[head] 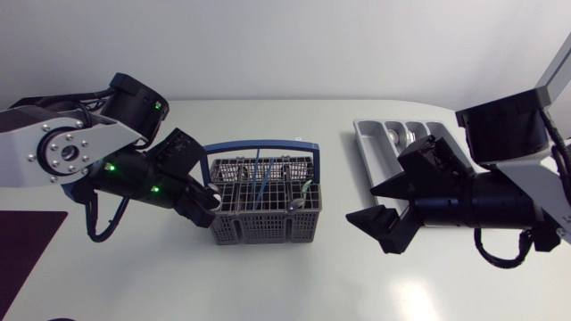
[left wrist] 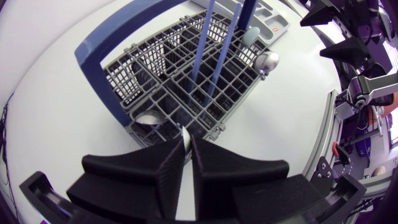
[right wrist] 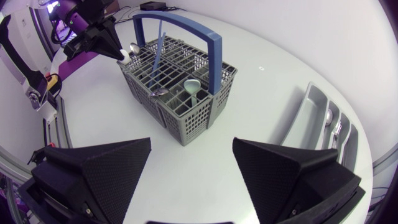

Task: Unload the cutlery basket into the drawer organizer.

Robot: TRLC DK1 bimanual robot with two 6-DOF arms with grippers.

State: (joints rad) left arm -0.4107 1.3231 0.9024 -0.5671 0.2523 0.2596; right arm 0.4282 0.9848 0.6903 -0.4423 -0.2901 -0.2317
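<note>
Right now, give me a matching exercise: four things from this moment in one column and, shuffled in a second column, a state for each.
Things
1. left gripper
2. right gripper
3. basket
4. organizer

States
A. open, holding nothing
B. has blue-handled utensils standing in it
C. shut on a pale utensil at the basket's edge
D. has silver cutlery lying in its compartments

Pairs: 1-C, 2-A, 3-B, 4-D
</note>
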